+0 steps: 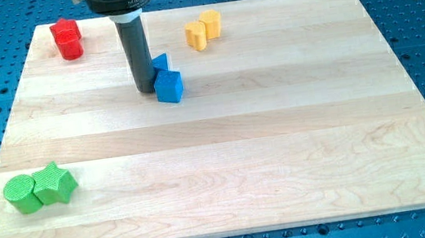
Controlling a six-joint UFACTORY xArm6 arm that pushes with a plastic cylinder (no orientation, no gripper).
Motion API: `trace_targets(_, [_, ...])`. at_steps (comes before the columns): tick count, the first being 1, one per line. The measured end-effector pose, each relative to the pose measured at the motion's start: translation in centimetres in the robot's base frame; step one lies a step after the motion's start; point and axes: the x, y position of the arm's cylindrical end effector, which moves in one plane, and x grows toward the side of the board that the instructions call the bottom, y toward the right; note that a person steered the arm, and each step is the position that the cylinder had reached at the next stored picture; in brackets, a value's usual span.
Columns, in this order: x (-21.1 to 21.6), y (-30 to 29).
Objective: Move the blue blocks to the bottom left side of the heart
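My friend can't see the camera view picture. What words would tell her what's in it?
A dark rod's tip touches the left side of two blue blocks on a wooden board. Two yellow blocks sit near the top, two red blocks top left, and a green cylinder and green star bottom left.
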Motion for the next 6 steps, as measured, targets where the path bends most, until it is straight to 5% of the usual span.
trace_targets(3, [-2.5,2.0])
trace_targets(6, [1.7,0.8])
